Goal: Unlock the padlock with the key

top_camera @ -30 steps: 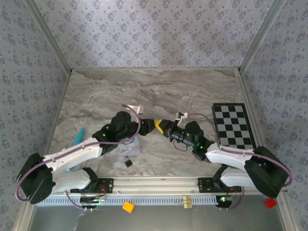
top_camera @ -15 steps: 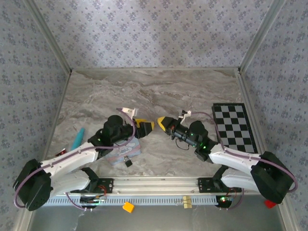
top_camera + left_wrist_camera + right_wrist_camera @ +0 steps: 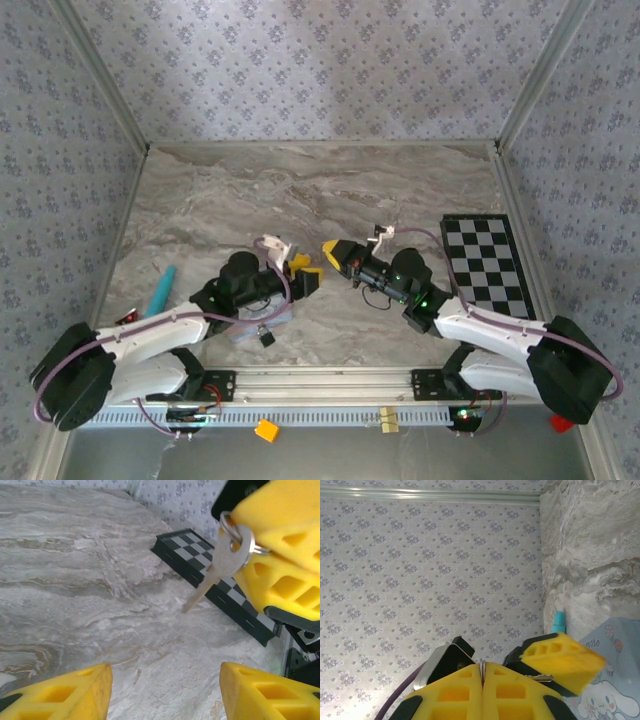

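Note:
A silver key (image 3: 220,564) hangs by its ring from the yellow fingers (image 3: 280,545) of my right gripper (image 3: 329,249), which is shut on the ring (image 3: 482,667). The key blade points down and left over the marble. My left gripper (image 3: 305,273) is open just left of it, nothing between its yellow fingertips (image 3: 65,695). The tiny black padlock (image 3: 267,338) lies at the near edge of the light-blue cartoon case (image 3: 262,318), under the left arm. One left finger (image 3: 563,660) shows beside the right gripper's fingers, in front of the case (image 3: 612,680).
A black-and-white checkerboard (image 3: 485,262) lies at the right of the table. A teal pen (image 3: 162,287) lies at the left. Small orange (image 3: 266,430) and red (image 3: 562,421) blocks sit below the front rail. Patterned walls enclose the marble table (image 3: 330,190).
The two grippers, touching a second ago, have parted. My left gripper has dropped lower toward the case and opened wider; the right one keeps the key and has risen a little.

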Tool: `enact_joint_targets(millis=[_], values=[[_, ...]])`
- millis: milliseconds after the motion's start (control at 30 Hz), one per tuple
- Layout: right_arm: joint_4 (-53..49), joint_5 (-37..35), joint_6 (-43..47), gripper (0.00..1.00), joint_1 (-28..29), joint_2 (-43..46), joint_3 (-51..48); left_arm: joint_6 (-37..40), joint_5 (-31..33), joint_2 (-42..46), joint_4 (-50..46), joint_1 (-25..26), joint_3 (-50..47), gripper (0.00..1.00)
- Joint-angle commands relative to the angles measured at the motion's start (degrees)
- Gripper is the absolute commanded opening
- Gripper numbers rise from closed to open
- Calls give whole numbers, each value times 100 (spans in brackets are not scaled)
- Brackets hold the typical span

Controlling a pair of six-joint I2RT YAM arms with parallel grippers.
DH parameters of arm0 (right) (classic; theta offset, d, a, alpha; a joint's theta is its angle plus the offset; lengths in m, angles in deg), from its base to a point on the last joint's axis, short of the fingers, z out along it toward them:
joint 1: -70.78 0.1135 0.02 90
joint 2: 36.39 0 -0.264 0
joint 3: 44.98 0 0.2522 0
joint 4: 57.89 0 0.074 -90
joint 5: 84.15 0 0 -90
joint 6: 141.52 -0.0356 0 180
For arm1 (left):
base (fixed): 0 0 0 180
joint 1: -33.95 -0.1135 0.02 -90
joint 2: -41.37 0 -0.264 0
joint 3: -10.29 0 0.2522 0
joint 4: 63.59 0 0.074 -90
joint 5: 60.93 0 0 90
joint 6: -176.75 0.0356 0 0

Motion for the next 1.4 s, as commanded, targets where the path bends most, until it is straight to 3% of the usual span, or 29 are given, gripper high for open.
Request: enact_joint_targets(millis=[0,167,300,400,600,800,1200,1367], values=[[102,-47,104,0,105,-89,204,272,-105,-162,304,74,335,57],[111,-83,66,0,134,-78,132,305,234,-158,365,67,361,54],[47,-95,61,0,152,-47,112,444,356,-160,265,70,443,36],[-31,-96,56,0,152,-33,104,496,446,-119,294,58,420,34],[-72,-139,34,0,151,-46,76,621,312,-79,457,60,337,31],[-170,-167,14,0,125,-56,67,816,39,-32,338,68,336,12],[-588,-211,20,0,-32,163,-20,1173,-48,342,-49,66,252,0],[-989,-161,192,0,-159,401,-29,1305,-92,540,-372,66,251,0]])
